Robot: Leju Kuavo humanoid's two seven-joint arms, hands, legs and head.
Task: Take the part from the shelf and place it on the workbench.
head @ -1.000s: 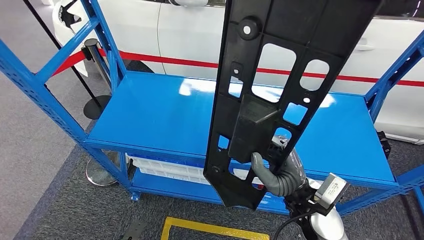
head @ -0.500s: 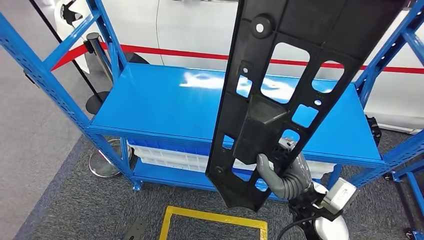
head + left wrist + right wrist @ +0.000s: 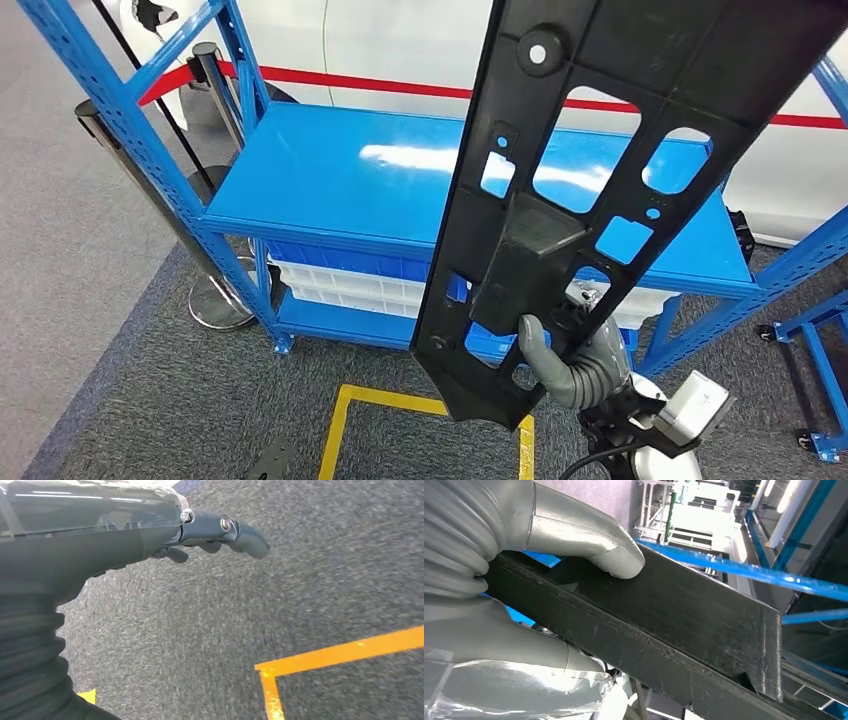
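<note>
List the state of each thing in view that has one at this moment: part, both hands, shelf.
black part: held upright, lifted in front of the shelf
right hand: grips the part near its lower end
left hand: holds nothing, above the carpet
blue shelf: top level bare

A white car [image 3: 400,40] behind a red barrier belt stands at 12 o'clock, at the far side of the scene. At 10 o'clock two metal posts [image 3: 215,85] stand on round bases [image 3: 220,305], and a red belt [image 3: 165,85] hangs from one. The floor is grey carpet [image 3: 130,400]. Yellow tape [image 3: 430,405] marks a rectangle on it at 6 o'clock. A small blue frame on wheels [image 3: 815,370] stands at 4 o'clock.
</note>
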